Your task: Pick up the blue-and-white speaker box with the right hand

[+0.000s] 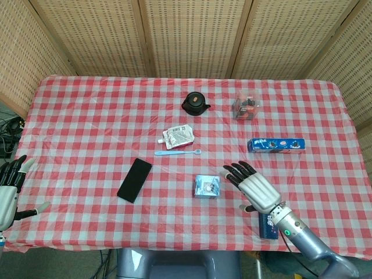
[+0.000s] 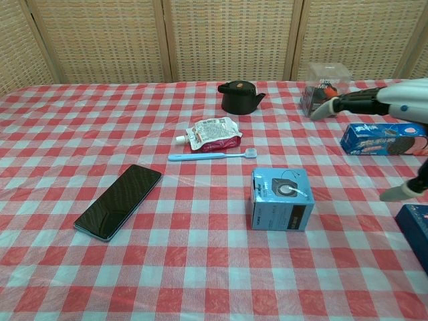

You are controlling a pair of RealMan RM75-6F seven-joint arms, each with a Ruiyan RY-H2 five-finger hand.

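The blue-and-white speaker box (image 1: 207,186) stands upright near the table's middle front, seen also as the speaker box (image 2: 281,198) in the chest view. My right hand (image 1: 253,189) hovers just right of it, fingers spread and pointing toward the box, holding nothing and apart from it. In the chest view the right hand (image 2: 391,110) enters from the right, above the table. My left hand (image 1: 8,189) hangs open off the table's left front edge.
A black phone (image 1: 135,179), a blue toothbrush (image 1: 178,151) and a pouch (image 1: 179,135) lie left of the box. A black pot (image 1: 195,103) and a clear snack box (image 1: 245,108) stand at the back. A blue cookie box (image 1: 276,144) and a dark blue box (image 1: 268,224) lie at the right.
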